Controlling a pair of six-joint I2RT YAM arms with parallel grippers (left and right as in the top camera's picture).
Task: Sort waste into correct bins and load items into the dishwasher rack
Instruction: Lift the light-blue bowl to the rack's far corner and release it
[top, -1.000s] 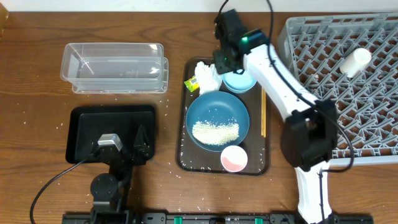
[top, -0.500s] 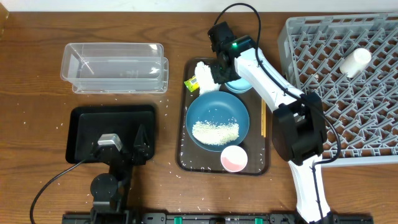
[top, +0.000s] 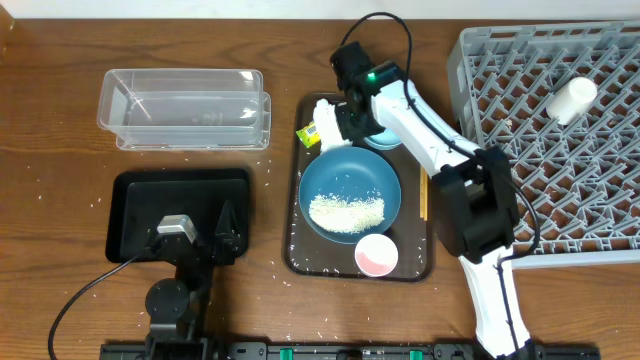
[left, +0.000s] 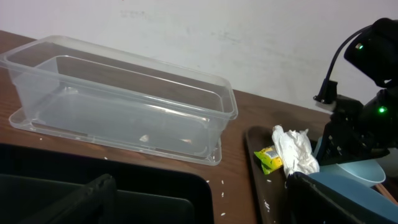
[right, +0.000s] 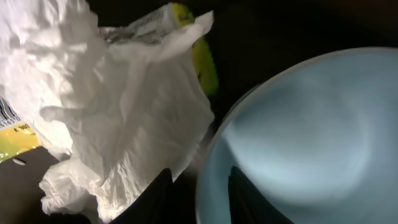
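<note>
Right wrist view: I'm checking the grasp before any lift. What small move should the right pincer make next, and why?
Probably close firmly on the rim of the light-blue bowl. The right pincer straddles that rim, one fingertip inside the bowl and one outside beside the crumpled tissue. Whether it pinches yet is unclear, so lifting should wait.

A brown wood-grain tabletop (top: 60, 120) fills the overhead view, its dark streaks running left to right. Along its far edge stands a plain white wall (left: 249, 37), faintly scuffed. The light is soft and even, with only faint shadows on the wood.
</note>
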